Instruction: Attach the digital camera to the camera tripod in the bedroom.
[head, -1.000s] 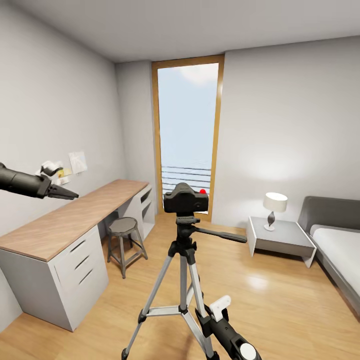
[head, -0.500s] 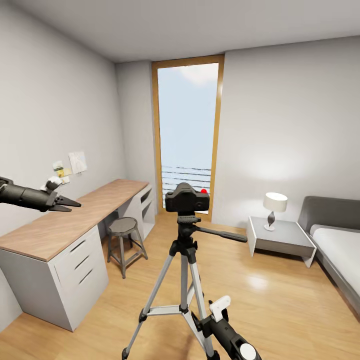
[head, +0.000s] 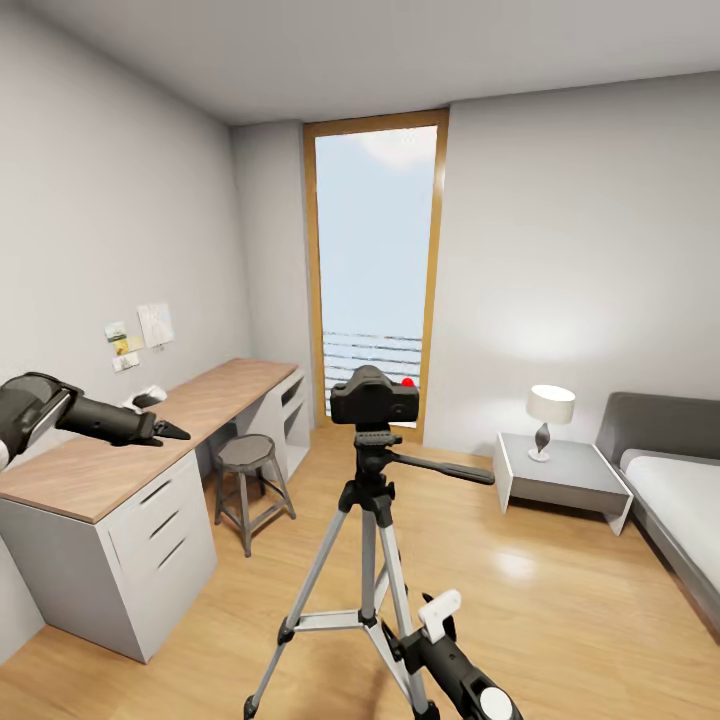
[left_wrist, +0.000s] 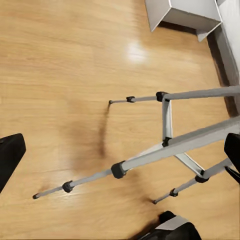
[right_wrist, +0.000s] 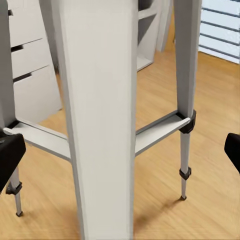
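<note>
Ahead of us the digital camera (head: 373, 396) sits on the black head of the camera tripod (head: 367, 560), a chunky matte-black body with a red button showing at its far side, in the middle of the bedroom's light wood plank floor (head: 560, 610). Silver-grey legs splay down to the planks through black collars, and a long black handle (head: 442, 470) sticks out toward the nightstand (head: 560, 480). Open floor lies on both sides of the stand: toward the grey desk (head: 120, 500) along the left wall, with a round metal stool (head: 247, 470) tucked at its front edge, and toward the white nightstand and grey bed (head: 680, 500) at the right wall. Our left gripper (head: 165, 431) hangs over the desk's wooden top near its front edge, well apart from the camera; its dark fingers look drawn together to a point in the head view, while its wrist view shows dark tips at opposite borders, so we cannot tell its state. Our right gripper (head: 425, 625) sits low, just beside a tripod leg; in its wrist view the dark fingers (right_wrist: 10, 155) stand wide apart with a smooth pale leg (right_wrist: 102, 115) and flat cross brace (right_wrist: 155, 131) between them, nothing clamped. A tall wood-framed window (head: 375, 265) closes the far wall, and a white-shaded lamp (head: 549, 415) stands on the nightstand.
</note>
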